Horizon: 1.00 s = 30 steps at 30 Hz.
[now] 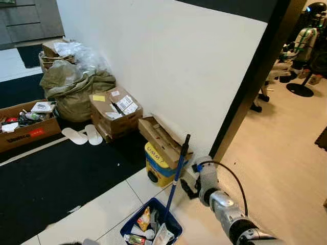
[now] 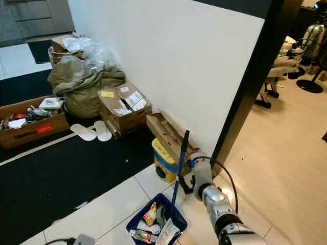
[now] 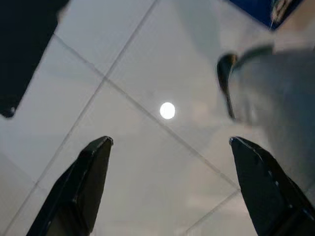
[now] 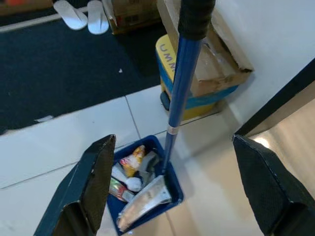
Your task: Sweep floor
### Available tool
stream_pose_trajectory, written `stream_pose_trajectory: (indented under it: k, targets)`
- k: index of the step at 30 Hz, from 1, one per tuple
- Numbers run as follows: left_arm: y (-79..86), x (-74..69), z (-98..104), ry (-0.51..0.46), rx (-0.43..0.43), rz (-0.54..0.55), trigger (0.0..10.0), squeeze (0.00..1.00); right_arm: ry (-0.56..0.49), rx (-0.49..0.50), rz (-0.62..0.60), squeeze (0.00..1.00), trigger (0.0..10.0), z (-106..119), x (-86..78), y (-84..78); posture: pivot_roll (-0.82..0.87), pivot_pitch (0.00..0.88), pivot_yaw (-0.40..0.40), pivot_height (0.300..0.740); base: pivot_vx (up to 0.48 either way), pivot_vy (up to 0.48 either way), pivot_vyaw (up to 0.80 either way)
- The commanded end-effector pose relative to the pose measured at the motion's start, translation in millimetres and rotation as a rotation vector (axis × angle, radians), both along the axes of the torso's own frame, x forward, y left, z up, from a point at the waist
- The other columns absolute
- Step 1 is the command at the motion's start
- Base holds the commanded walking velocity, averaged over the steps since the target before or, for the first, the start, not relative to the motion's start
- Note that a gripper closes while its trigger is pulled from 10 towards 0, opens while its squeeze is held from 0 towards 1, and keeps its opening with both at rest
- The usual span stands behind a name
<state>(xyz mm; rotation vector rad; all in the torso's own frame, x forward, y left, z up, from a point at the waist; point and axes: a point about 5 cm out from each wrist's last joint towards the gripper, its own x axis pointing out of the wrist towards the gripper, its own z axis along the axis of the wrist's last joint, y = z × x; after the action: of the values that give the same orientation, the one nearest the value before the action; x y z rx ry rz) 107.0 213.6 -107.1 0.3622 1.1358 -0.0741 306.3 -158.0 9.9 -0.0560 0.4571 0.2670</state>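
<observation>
A blue dustpan (image 1: 164,218) sits on the white tiles near me, holding several wrappers and packets (image 4: 140,184). Its blue handle (image 1: 178,171) with a black grip stands upright. My right gripper (image 4: 173,140) is open just behind the handle at about mid-height, its fingers (image 4: 93,187) spread wide on either side without touching it. From the head, the right arm reaches in from the lower right, with the gripper (image 1: 188,190) right beside the handle. My left gripper (image 3: 171,141) hangs open over bare tile, holding nothing.
Clutter lines the white wall (image 1: 168,61): a yellow and blue box (image 1: 159,168), cardboard boxes (image 1: 115,112), white slippers (image 1: 82,135), a green sack (image 1: 76,89). A black mat (image 1: 56,178) lies left, with a white scrap (image 1: 74,208) by it. A black pillar (image 1: 255,76) stands right.
</observation>
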Motion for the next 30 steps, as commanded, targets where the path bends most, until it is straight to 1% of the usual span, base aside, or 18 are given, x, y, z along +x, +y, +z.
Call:
stream_pose_trajectory:
  k: [1, 5, 6, 8, 9, 10, 13, 14, 17, 19, 22, 23, 24, 25, 27, 28, 29, 30]
  targets:
    - [0.1, -9.3, -2.5, 0.035, -0.003, -0.028, 10.0, 0.00, -0.037, 0.034, -0.044, 0.00, 10.0, 7.0, 6.0, -1.9, 0.04, 0.022, -0.052, 0.740, 0.000, 0.000, 0.00]
    - [6.1, -8.5, -0.9, 0.028, 0.011, -0.033, 10.0, 0.00, -0.089, 0.068, -0.071, 0.00, 10.0, 18.4, 14.9, -4.3, 0.05, 0.035, -0.046, 0.740, 0.000, 0.000, 0.00]
    - [6.1, -8.5, -0.9, 0.028, 0.011, -0.033, 10.0, 0.00, -0.089, 0.068, -0.071, 0.00, 10.0, 18.4, 14.9, -4.3, 0.05, 0.035, -0.046, 0.740, 0.000, 0.000, 0.00]
    - [9.8, -7.9, 0.2, 0.018, 0.019, -0.037, 10.0, 0.00, -0.138, 0.128, -0.086, 0.00, 10.0, 29.2, 22.3, -5.1, 0.06, 0.059, -0.037, 0.740, 0.000, 0.000, 0.00]
    - [9.8, -7.9, 0.2, 0.018, 0.019, -0.037, 10.0, 0.00, -0.138, 0.128, -0.086, 0.00, 10.0, 29.2, 22.3, -5.1, 0.06, 0.059, -0.037, 0.740, 0.000, 0.000, 0.00]
    - [10.9, -7.8, 0.6, 0.014, 0.021, -0.038, 10.0, 0.00, -0.158, 0.150, -0.088, 0.00, 10.0, 33.3, 24.9, -5.1, 0.06, 0.059, -0.037, 0.740, 0.000, 0.000, 0.00]
    - [14.9, -6.7, 2.2, -0.005, 0.028, -0.040, 10.0, 0.00, -0.217, 0.221, -0.068, 0.00, 10.0, 47.3, 33.5, -1.4, 0.07, 0.095, -0.028, 0.740, 0.000, 0.000, 0.00]
    - [17.6, -5.3, 3.4, -0.019, 0.034, -0.032, 10.0, 0.00, -0.236, 0.225, -0.055, 0.00, 10.0, 51.8, 36.1, 0.6, 0.07, 0.110, -0.025, 0.740, 0.000, 0.000, 0.00]
    - [19.4, -4.3, 4.3, -0.029, 0.038, -0.027, 10.0, 0.00, -0.247, 0.224, -0.046, 0.00, 10.0, 54.3, 37.6, 1.8, 0.07, 0.110, -0.025, 0.740, 0.000, 0.000, 0.00]
    - [29.4, 1.5, 9.3, -0.074, 0.059, -0.018, 10.0, 0.00, -0.286, 0.220, -0.025, 0.00, 10.0, 62.5, 42.1, 5.4, 0.09, 0.161, -0.009, 0.740, 0.000, 0.000, 0.00]
    - [33.6, 3.8, 11.6, -0.092, 0.067, -0.017, 10.0, 0.00, -0.299, 0.223, -0.020, 0.00, 10.0, 65.3, 43.5, 6.6, 0.09, 0.161, -0.009, 0.740, 0.000, 0.000, 0.00]
    - [41.2, 8.4, 16.0, -0.126, 0.085, -0.021, 10.0, 0.00, -0.318, 0.223, -0.021, 0.00, 10.0, 68.9, 45.3, 7.2, 0.10, 0.201, 0.010, 0.740, 0.000, 0.000, 0.00]
    - [41.2, 8.4, 16.0, -0.126, 0.085, -0.021, 10.0, 0.00, -0.318, 0.223, -0.021, 0.00, 10.0, 68.9, 45.3, 7.2, 0.10, 0.201, 0.010, 0.740, 0.000, 0.000, 0.00]
    - [47.4, 12.7, 20.0, -0.155, 0.103, -0.027, 10.0, 0.00, -0.330, 0.224, -0.022, 0.00, 10.0, 71.0, 46.3, 7.6, 0.11, 0.211, 0.014, 0.740, 0.000, 0.000, 0.00]
    - [61.6, 27.1, 32.2, -0.244, 0.146, -0.033, 10.0, 0.00, -0.373, 0.221, -0.028, 0.00, 10.0, 78.4, 49.4, 6.7, 0.13, 0.245, 0.032, 0.740, 0.000, 0.000, 0.00]
    - [61.6, 27.1, 32.2, -0.244, 0.146, -0.033, 10.0, 0.00, -0.373, 0.221, -0.028, 0.00, 10.0, 78.4, 49.4, 6.7, 0.13, 0.245, 0.032, 0.740, 0.000, 0.000, 0.00]
    - [65.6, 31.8, 36.5, -0.275, 0.159, -0.035, 10.0, 0.00, -0.388, 0.224, -0.029, 0.00, 10.0, 80.9, 50.4, 6.1, 0.13, 0.245, 0.032, 0.740, 0.000, 0.000, 0.00]
    - [71.0, 40.3, 43.4, -0.325, 0.177, -0.032, 10.0, 0.00, -0.414, 0.228, -0.040, 0.00, 10.0, 87.5, 53.7, 4.1, 0.14, 0.261, 0.042, 0.740, 0.000, 0.000, 0.00]
